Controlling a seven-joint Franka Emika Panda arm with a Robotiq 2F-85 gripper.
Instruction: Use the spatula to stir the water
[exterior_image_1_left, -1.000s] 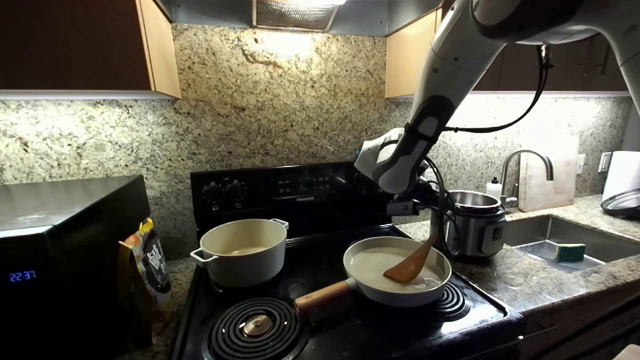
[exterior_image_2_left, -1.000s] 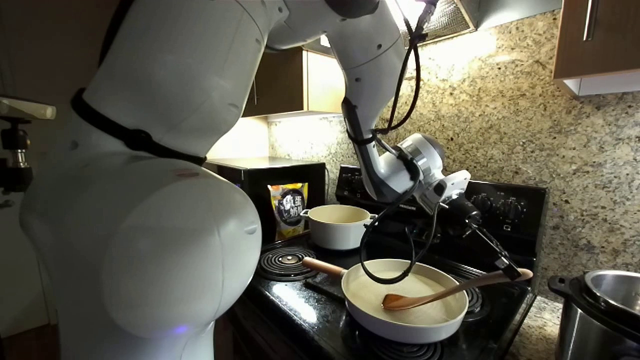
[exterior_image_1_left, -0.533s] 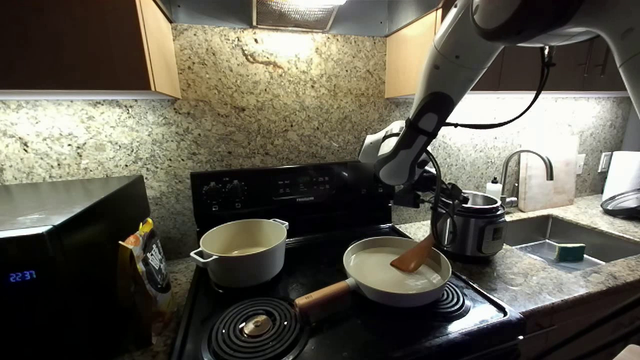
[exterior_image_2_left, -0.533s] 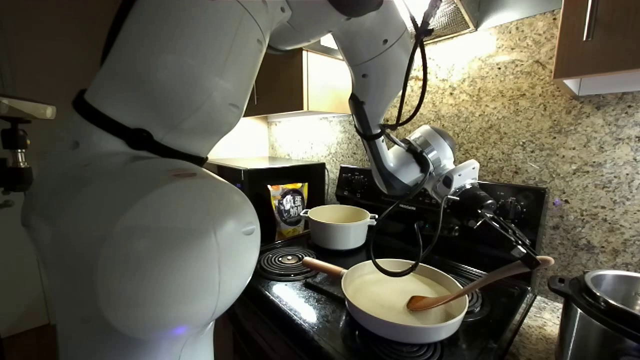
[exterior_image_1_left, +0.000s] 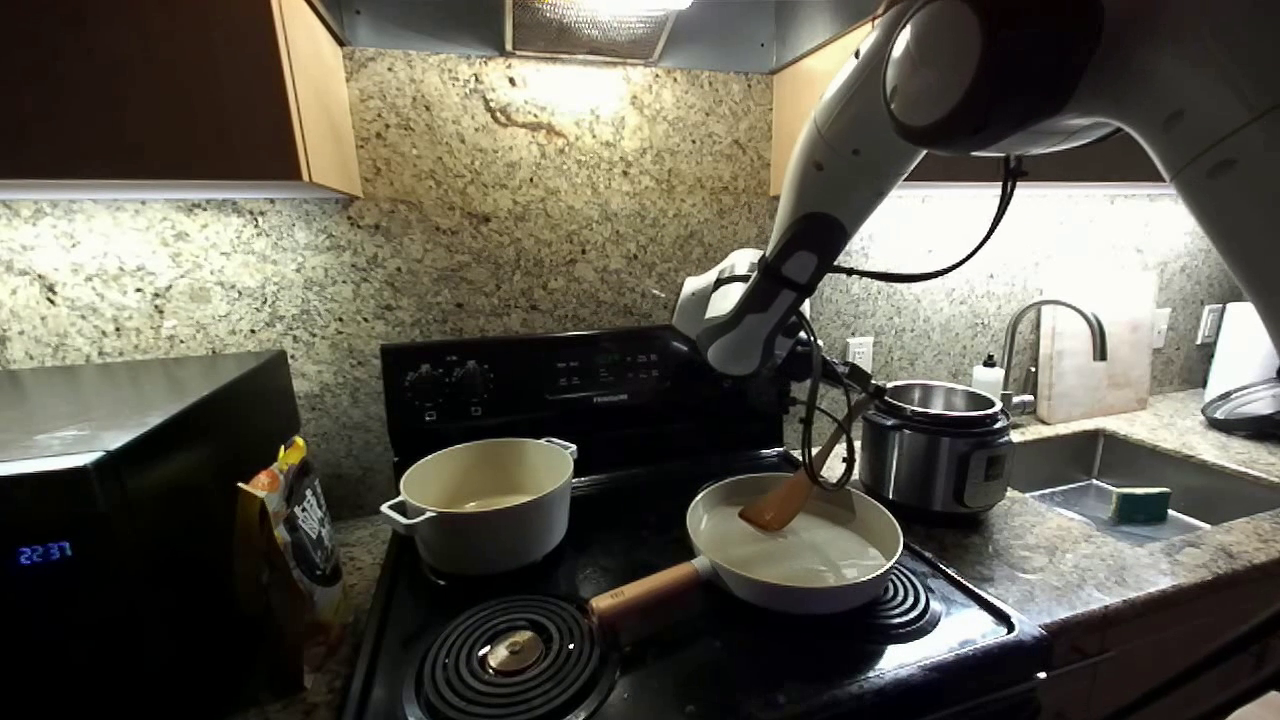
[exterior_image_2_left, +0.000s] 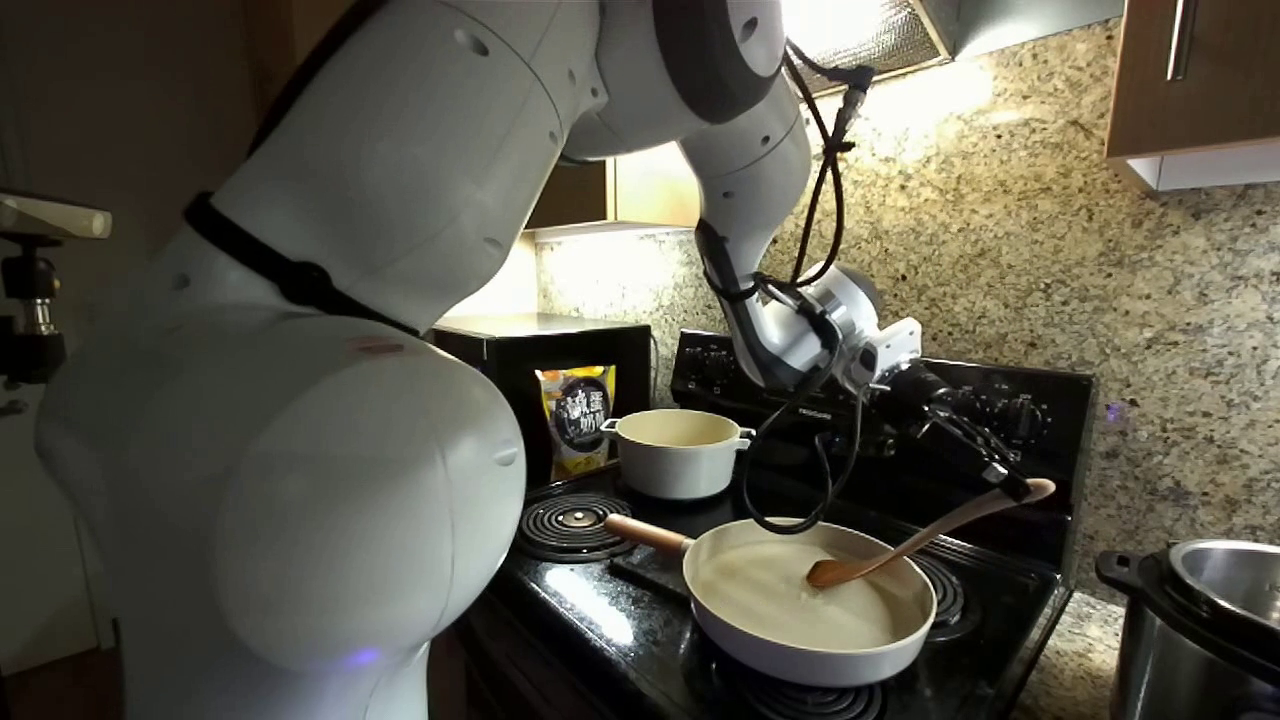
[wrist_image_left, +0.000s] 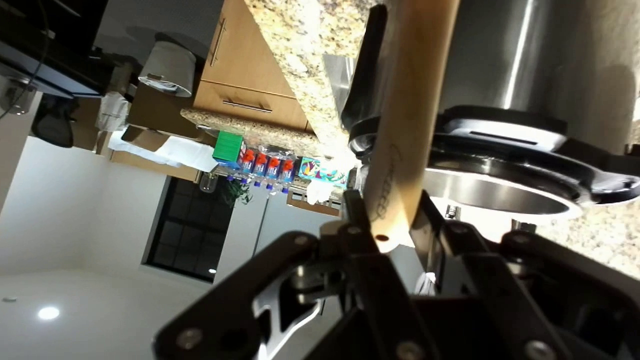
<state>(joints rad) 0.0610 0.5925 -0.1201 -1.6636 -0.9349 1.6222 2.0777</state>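
The tan wooden spatula (exterior_image_1_left: 780, 503) leans in the round cream-white frying pan (exterior_image_1_left: 800, 598), its blade at the pale water (exterior_image_1_left: 815, 550) near the pan's back side. In an exterior view the spatula (exterior_image_2_left: 940, 525) slopes from the water (exterior_image_2_left: 760, 600) over the pan's rim to my gripper (exterior_image_2_left: 1015, 486). The pan (exterior_image_2_left: 810, 663) also shows there. My gripper (exterior_image_1_left: 868, 385) is shut on the end of the handle, above and beyond the pan. In the wrist view the spatula's handle (wrist_image_left: 410, 100) stands between the fingers of my gripper (wrist_image_left: 391, 212); the blade is out of that view.
A cream two-handled pot (exterior_image_1_left: 490, 535) stands on the back burner. A steel cooker (exterior_image_1_left: 935, 465) stands close beside the stove, near my gripper. The pan's wooden handle (exterior_image_1_left: 645, 590) sticks out over the stove. The black back panel (exterior_image_1_left: 600, 400) rises behind; a sink (exterior_image_1_left: 1080, 470) lies beyond.
The spatula's blade has swept through the pan, first toward the cooker side, then back toward the rear of the pan. My gripper and arm moved with it. The pan stayed in place.
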